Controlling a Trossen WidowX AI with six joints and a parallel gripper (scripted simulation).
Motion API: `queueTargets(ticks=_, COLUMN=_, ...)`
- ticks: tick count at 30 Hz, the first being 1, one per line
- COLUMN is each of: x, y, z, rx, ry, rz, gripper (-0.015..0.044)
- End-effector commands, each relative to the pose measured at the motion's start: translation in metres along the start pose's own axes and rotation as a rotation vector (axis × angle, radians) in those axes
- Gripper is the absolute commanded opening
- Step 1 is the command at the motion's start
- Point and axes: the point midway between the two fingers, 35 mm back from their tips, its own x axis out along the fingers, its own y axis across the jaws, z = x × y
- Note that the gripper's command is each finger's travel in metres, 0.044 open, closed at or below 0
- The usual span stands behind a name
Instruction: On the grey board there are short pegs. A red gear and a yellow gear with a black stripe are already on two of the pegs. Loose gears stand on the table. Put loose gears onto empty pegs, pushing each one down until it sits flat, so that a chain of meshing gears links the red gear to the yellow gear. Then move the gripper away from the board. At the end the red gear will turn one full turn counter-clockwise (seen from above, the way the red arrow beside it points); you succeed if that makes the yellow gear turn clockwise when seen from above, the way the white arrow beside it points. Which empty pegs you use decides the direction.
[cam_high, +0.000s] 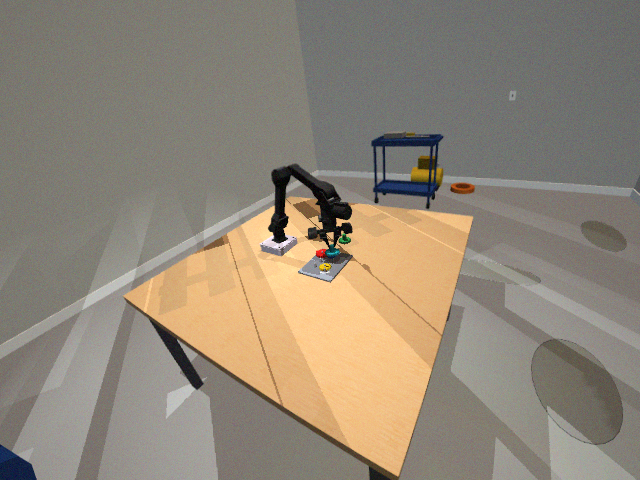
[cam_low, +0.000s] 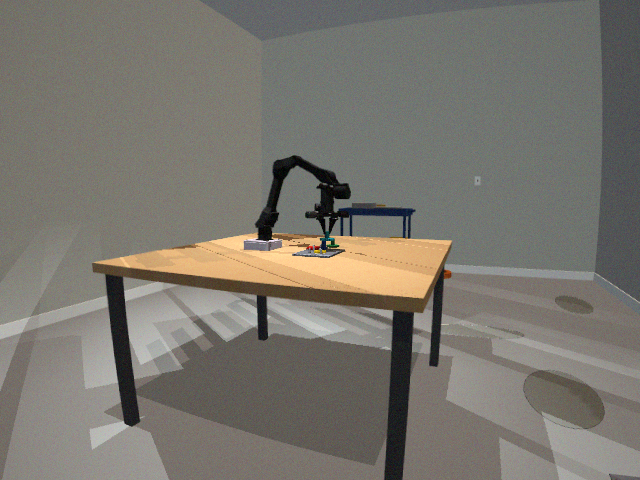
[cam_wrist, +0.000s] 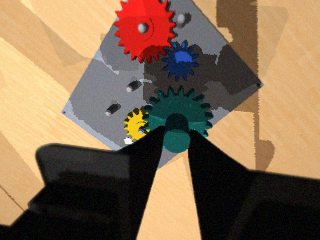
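Teal gear (cam_high: 332, 252) (cam_low: 327, 239) (cam_wrist: 177, 112) at twelve o'clock of fingertips in wrist view; gripper (cam_high: 331, 248) (cam_low: 326, 233) (cam_wrist: 176, 132) nearly closed, pinching its knob above board (cam_high: 313, 271) (cam_low: 305, 254) (cam_wrist: 90, 95).

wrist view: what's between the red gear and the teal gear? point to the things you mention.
The blue gear (cam_wrist: 180, 61), seen in the wrist view between the red gear (cam_high: 321, 253) (cam_wrist: 136, 39) and the teal gear (cam_high: 332, 252) (cam_low: 327, 239) (cam_wrist: 177, 106).
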Motion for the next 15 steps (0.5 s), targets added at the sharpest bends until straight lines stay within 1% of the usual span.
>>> queueTargets(ticks=1, x=0.000, y=-0.001, z=0.000, rx=-0.016, ry=0.001, rz=-0.004, gripper=0.0000)
queueTargets(ticks=15, x=0.017, y=0.000, z=0.000, rx=-0.226, ry=0.001, rz=-0.004, gripper=0.0000)
